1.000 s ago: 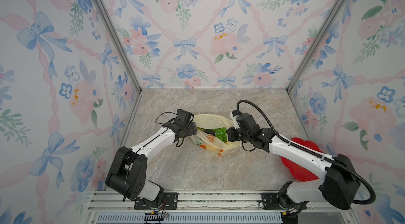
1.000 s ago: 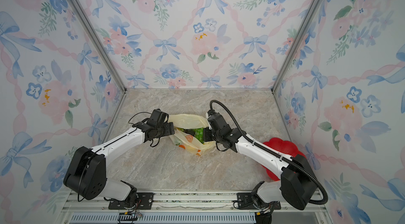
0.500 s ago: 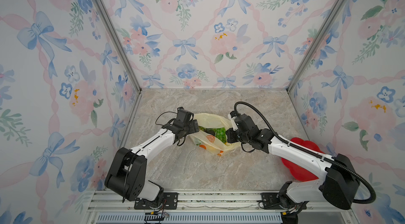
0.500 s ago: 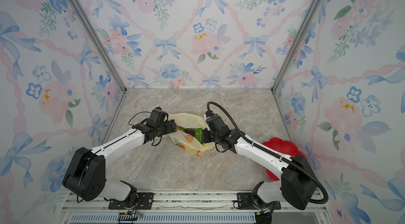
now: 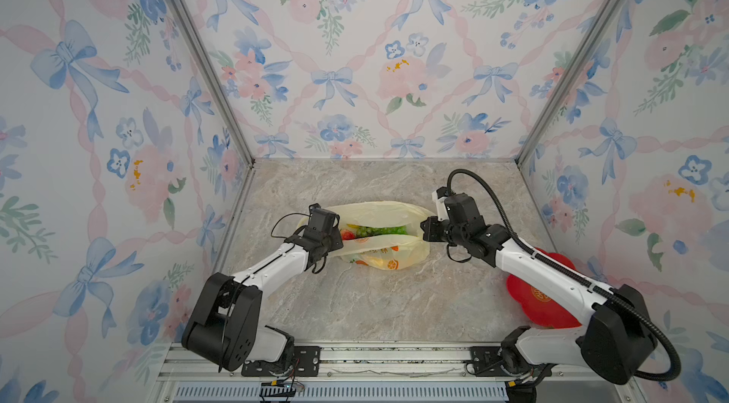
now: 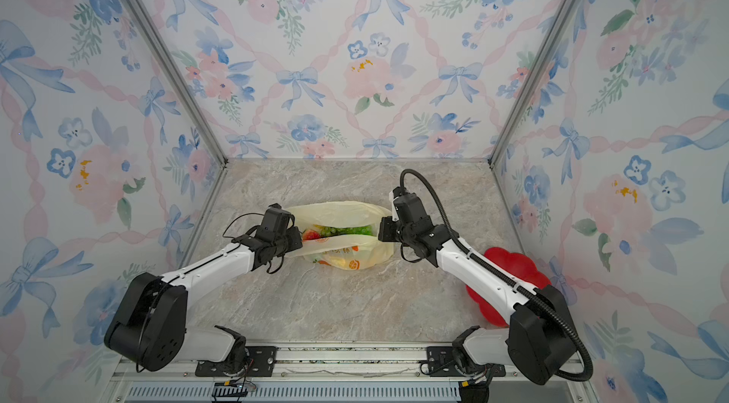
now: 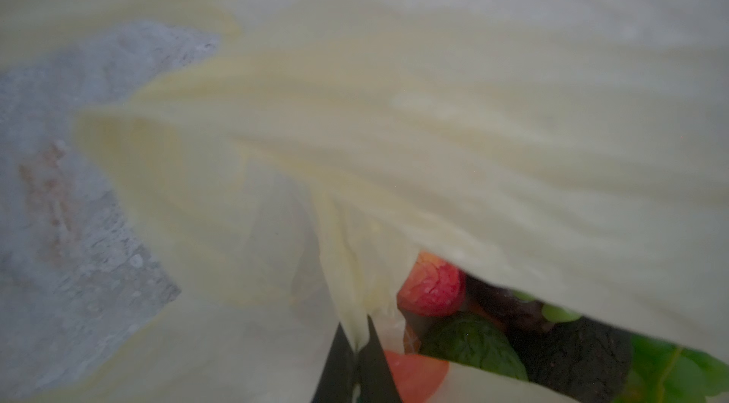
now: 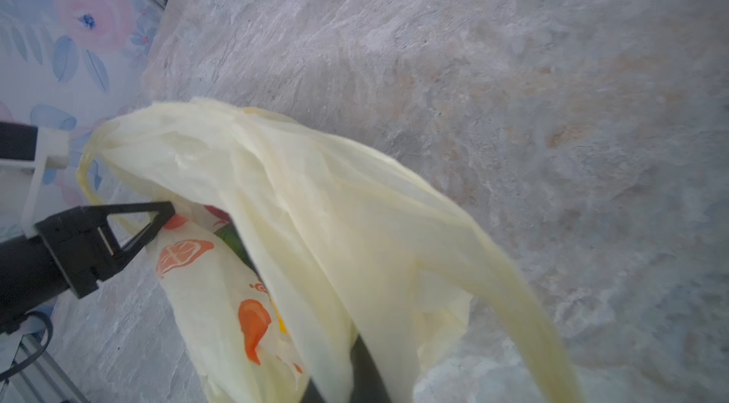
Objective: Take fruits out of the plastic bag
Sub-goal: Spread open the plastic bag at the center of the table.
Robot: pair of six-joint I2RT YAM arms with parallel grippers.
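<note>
The pale yellow plastic bag [image 5: 378, 251] [image 6: 347, 255] lies mid-table, its mouth stretched between both grippers. My left gripper [image 5: 340, 244] [image 6: 299, 242] is shut on the bag's left rim; in the left wrist view its black fingertips pinch a fold of film at my left gripper [image 7: 357, 345]. My right gripper [image 5: 423, 229] [image 6: 381, 229] is shut on the right rim, mostly draped by film around my right gripper [image 8: 357, 349]. Inside the opening lie the fruits: green grapes [image 5: 374, 230] [image 6: 343, 230], a red strawberry [image 5: 347, 234] [image 7: 432, 282] and a dark avocado [image 7: 580, 353].
A red flower-shaped plate [image 5: 540, 302] [image 6: 509, 267] sits at the right front, partly under my right arm. Floral walls [image 5: 118, 144] close in the marble table [image 5: 374, 302] on three sides. A metal rail [image 5: 394, 357] runs along the front edge.
My left gripper has closed on the bag's left rim. The bag's mouth now stretches wider between the two grippers. My right gripper stays shut on its side.
</note>
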